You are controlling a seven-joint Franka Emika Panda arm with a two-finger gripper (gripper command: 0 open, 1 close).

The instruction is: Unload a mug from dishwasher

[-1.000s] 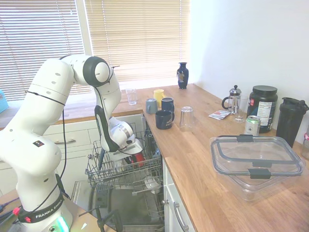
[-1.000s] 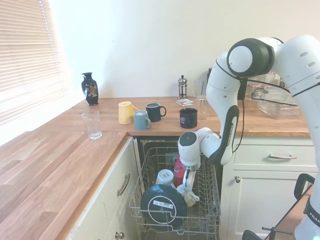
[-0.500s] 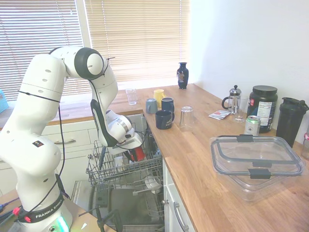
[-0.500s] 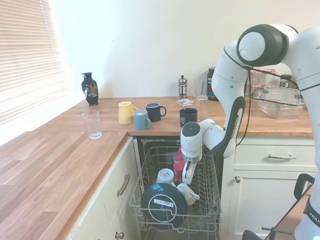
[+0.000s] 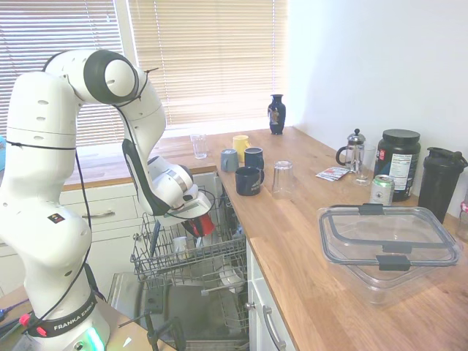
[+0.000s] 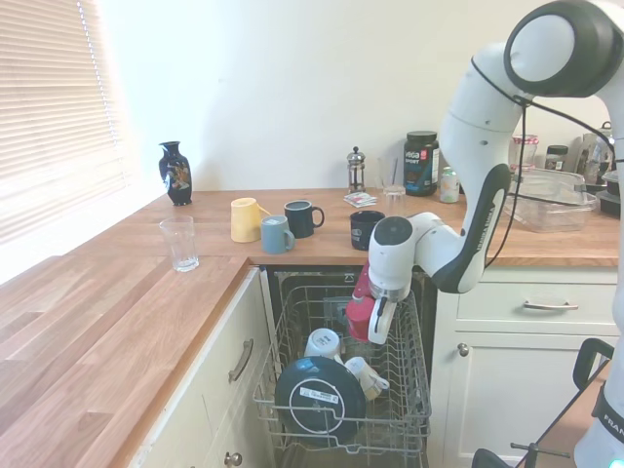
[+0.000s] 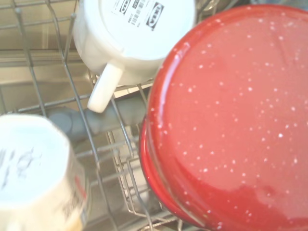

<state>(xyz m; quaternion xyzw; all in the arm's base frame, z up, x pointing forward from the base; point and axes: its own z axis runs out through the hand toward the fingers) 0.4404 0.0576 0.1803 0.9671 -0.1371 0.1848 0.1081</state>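
the two-finger gripper [image 6: 368, 314] is closed around the small glossy red mug [image 6: 359, 312]. it holds the mug above the grey wire rack [image 6: 405, 405] of the open dishwasher [image 5: 191, 313], clear of the wires. an upturned white cup [image 7: 126, 41] sits in the rack below.

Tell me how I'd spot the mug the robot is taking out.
Find the open dishwasher under the wooden counter, its wire rack pulled out. Just above the rack, the white arm's hand holds the mug. It is glossy red with fine white speckles, unlike the white cups below it and the blue and yellow mugs on the counter.
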